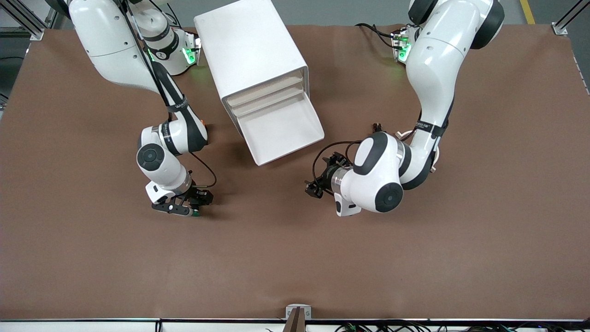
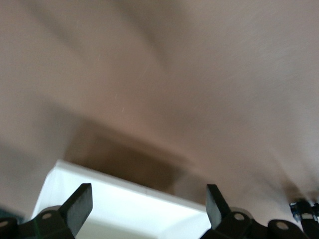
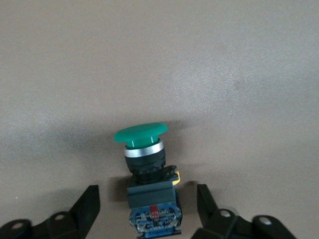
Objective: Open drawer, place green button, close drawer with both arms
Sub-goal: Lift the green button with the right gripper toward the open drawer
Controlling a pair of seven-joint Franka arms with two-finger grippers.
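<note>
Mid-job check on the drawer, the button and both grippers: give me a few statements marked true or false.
1. The lowest wide white tray-like drawer of the white cabinet is pulled out. True.
2. The tiny green-capped push button lies inside the drawer. False: it sits on the brown table between the right gripper's fingers.
3. The right gripper's fingers touch the button. False: a gap shows on each side.
4. The left gripper is open and empty, near the drawer's front. True.

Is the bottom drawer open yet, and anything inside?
Open and empty: the drawer juts out from the cabinet, its white floor bare.
</note>
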